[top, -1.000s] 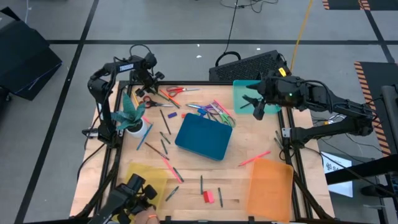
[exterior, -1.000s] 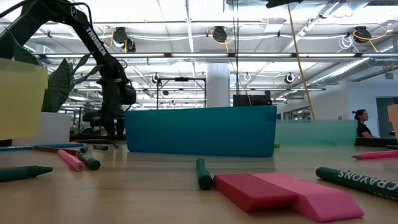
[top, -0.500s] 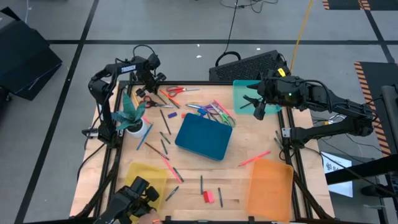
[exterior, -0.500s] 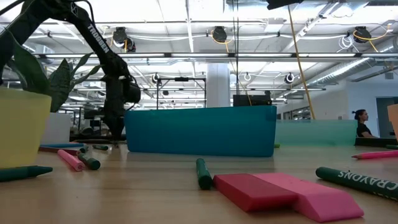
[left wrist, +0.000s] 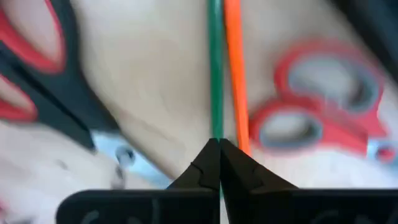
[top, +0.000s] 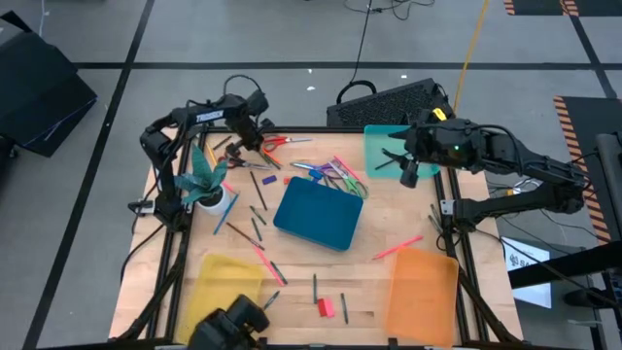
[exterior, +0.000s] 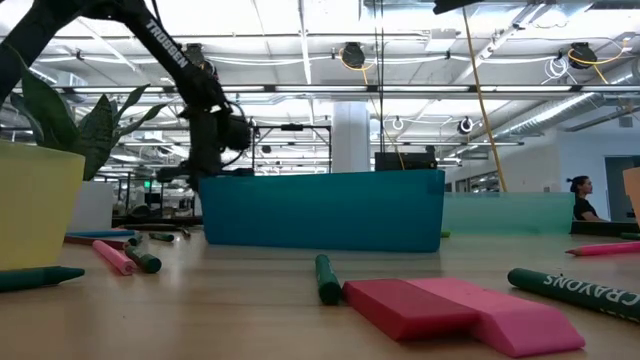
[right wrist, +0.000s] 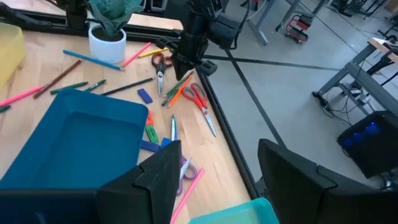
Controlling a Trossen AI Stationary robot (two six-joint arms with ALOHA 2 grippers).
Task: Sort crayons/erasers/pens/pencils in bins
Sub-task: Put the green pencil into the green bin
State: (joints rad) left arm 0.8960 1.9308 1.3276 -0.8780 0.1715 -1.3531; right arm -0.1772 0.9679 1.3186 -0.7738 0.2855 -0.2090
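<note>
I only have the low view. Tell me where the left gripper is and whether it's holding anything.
Observer: The left gripper hangs over the table's far-left corner, above red-handled scissors. Its wrist view shows the fingers shut with nothing between them.
Operator: Give me the right arm too.
Observer: The right gripper hovers open above the teal bin.
Operator: Report what's inside the dark blue bin.
Observer: From above, the dark blue bin looks empty.

red and pink erasers (exterior: 450,310), dark blue bin (top: 319,214).
</note>
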